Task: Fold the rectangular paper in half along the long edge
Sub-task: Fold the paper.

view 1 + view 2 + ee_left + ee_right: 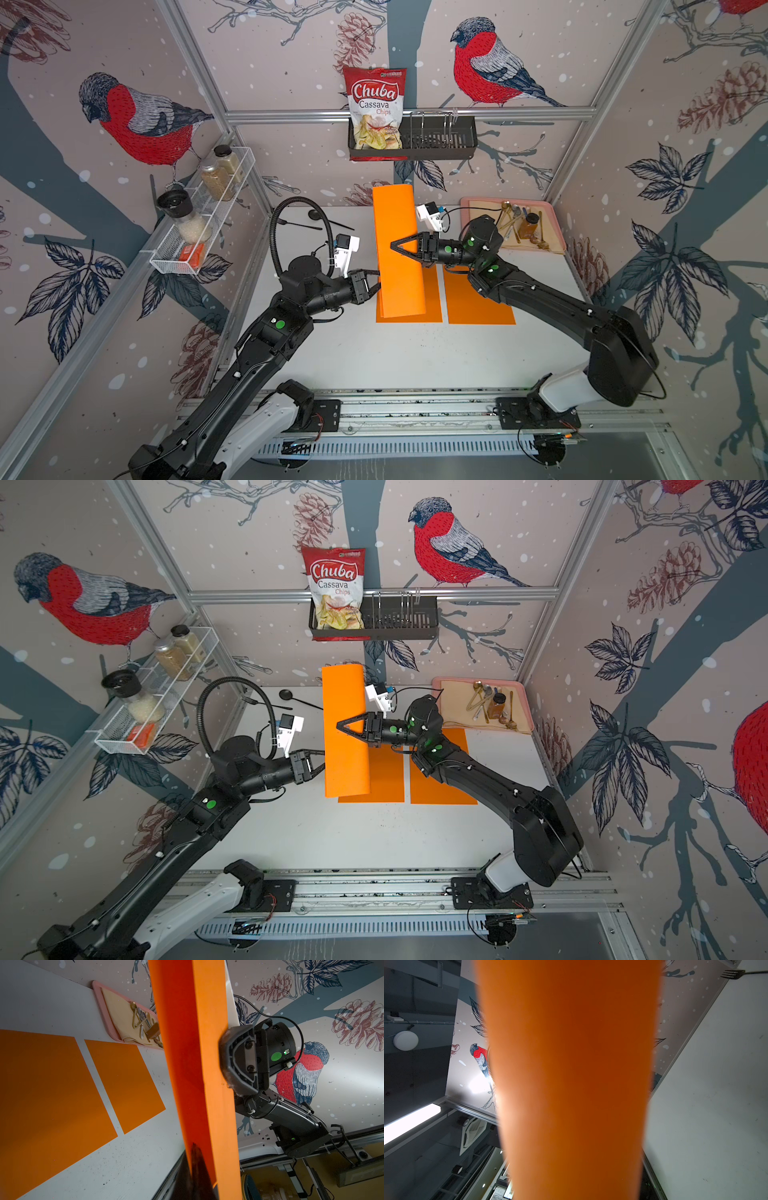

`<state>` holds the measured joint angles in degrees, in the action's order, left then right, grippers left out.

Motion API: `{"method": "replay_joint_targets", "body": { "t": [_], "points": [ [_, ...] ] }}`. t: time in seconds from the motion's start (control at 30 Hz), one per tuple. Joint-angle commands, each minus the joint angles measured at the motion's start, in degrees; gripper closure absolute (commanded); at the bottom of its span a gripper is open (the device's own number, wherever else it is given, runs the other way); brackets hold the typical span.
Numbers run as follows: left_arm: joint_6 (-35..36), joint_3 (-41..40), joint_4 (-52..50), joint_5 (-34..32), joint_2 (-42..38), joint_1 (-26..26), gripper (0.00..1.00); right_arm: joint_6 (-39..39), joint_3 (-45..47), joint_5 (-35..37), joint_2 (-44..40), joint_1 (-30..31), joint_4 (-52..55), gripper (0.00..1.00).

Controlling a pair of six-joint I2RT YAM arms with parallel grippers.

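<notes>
Plainly, the orange paper (395, 216) (343, 696) is off the tabletop (374, 357), held in the air just beside the pink tray (490, 200), on the tray's side toward the left arm. It is one long, bright, matte sheet, bent lengthwise into a soft curl with no sharp crease to be seen. In the left wrist view the paper (182, 1043) shows a shaded inner face and a brighter strip along one long edge. In the right wrist view the paper (571, 1064) is a blurred orange band filling the middle. The left gripper (379, 280) (324, 759) has its jaws clenched on the long edge farther from the tray, toward the sheet's near end. The right gripper (392, 245) (338, 725) reaches in from the tray's side at mid-length, one finger lying across the top of the sheet, its jaws part open, not clamped on the paper. Orange sheets number three: the one held, and two flat sheets (478, 303) (432, 295) lying side by side on the tabletop in front of the tray, parted by a narrow gap. The one farther from the tray is partly under the held sheet. The one tray carries a cloth (482, 208), gold utensils (509, 216) and one small amber jar (528, 226). Beyond the paper from the tray lie one black spoon (316, 214) and one black fork (291, 223).
</notes>
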<state>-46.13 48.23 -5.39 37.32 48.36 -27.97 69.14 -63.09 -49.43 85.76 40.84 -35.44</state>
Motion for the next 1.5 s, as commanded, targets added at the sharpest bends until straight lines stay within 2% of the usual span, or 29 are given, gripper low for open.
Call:
{"method": "replay_joint_targets", "body": {
  "t": [0.0, 0.1, 0.33, 0.47, 0.8, 1.17, 1.47],
  "points": [
    [0.33, 0.10, 1.96, 0.22, -0.03, -0.14, 1.00, -0.59, -0.39, 0.11, -0.40, 0.07, -1.37, 0.66],
    [0.32, 0.09, 1.88, 0.18, -0.09, -0.09, 1.00, -0.51, -0.29, 0.21, -0.35, 0.07, -1.64, 0.67],
    [0.68, 0.41, 1.20, 0.01, -0.09, -0.04, 0.83, -0.28, -0.19, -0.25, -0.54, 0.03, -2.08, 0.68],
    [0.84, 0.86, 0.82, -0.14, -0.08, -0.12, 0.78, 0.14, 0.47, -1.31, -1.05, -0.19, -3.85, 0.68],
    [1.69, 2.38, -0.41, -0.49, 0.41, -0.09, 0.75, 2.31, 2.36, -3.87, -2.43, -1.46, -7.36, 0.68],
    [1.73, 3.20, 0.64, -0.15, 1.65, -0.07, 0.77, 1.78, 2.91, -5.20, -3.24, -1.20, -7.47, 0.68],
    [1.90, 2.83, 0.49, 0.21, 1.70, -0.05, 0.99, -0.24, 2.61, -2.66, -3.05, -0.75, -5.11, 0.68]
  ]
}}
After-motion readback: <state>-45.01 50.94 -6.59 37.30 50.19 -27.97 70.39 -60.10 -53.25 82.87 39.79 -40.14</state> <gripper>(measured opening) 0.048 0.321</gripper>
